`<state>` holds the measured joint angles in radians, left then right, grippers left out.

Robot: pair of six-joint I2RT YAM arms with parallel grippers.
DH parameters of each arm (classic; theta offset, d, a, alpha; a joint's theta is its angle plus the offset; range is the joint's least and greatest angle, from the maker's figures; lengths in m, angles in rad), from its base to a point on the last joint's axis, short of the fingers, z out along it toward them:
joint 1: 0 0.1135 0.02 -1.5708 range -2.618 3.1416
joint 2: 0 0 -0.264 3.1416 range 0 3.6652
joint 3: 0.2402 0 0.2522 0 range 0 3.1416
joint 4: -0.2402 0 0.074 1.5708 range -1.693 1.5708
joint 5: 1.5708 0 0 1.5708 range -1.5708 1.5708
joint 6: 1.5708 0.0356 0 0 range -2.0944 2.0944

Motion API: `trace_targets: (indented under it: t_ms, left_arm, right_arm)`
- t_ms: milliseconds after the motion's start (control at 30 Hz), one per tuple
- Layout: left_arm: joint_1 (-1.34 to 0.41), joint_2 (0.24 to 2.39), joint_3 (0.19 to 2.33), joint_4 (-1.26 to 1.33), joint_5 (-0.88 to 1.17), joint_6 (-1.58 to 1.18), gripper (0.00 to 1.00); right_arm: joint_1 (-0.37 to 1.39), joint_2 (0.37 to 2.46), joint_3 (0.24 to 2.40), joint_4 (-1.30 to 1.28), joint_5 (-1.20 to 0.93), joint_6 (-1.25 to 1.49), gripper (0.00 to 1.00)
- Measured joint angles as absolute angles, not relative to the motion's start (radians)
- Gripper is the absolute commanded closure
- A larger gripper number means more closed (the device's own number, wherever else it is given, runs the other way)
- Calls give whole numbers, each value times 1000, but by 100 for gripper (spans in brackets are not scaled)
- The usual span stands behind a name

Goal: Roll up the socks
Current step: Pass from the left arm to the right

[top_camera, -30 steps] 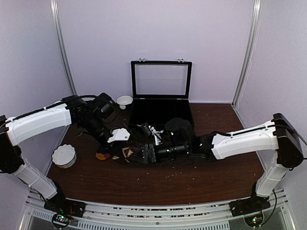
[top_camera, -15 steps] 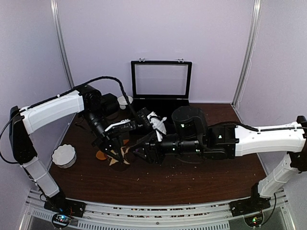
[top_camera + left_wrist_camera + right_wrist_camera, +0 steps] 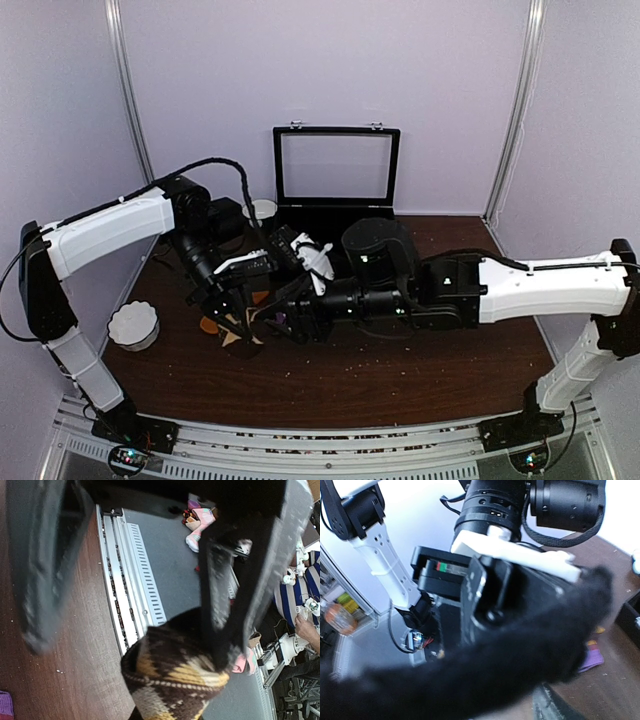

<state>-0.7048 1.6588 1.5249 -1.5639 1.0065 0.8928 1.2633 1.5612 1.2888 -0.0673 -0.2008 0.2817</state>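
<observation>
Midway, seemingly: left pincer (image 3: 235,322) pinching bunched brown argyle sock (image 3: 170,680) at mid-surface (image 3: 330,385); right pincer (image 3: 287,322) hovering just beside, its opening not showing. Magenta sock (image 3: 592,659) lying on surface nearby; neither looking rolled.

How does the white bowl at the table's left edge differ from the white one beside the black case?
The scalloped white bowl has a fluted rim; the small white bowl by the black case has a plain one. The scalloped one looks larger and sits in full view; the small one is partly hidden behind the left arm. Both stand upright on the wooden table.
</observation>
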Motion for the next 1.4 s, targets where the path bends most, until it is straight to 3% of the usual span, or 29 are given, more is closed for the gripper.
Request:
trace_targets:
  t_ms: [33,67,333,500,667,833,1133,1400]
  left_arm:
    - [-704,1659,1525,-1564,1007,893,100]
    - [-703,1659,1525,-1564,1007,893,100]
    - [-696,1659,1529,-1566,1008,893,100]
    - [-693,1663,1550,-1584,1015,900,100]
    - [-693,1669,1554,-1588,1016,900,100]
    - [-693,1674,1554,-1591,1016,900,100]
    - [-693,1680,1554,-1613,1021,922,100]
    - [-691,1679,1560,-1635,1024,953,99]
  right_arm:
    - [1263,1554,1287,-81,-184,275,2]
    - [1264,1544,1285,-95,-166,274,0]
    - [1264,1372,1212,-163,46,244,0]
    - [1256,1267,996,41,28,331,0]
    - [1281,1388,1026,70,-60,309,1]
    - [1325,1475,1143,64,-116,264,10]
    - [1324,1562,1225,62,-130,240,49]
    - [1305,1584,1233,57,-138,264,100]
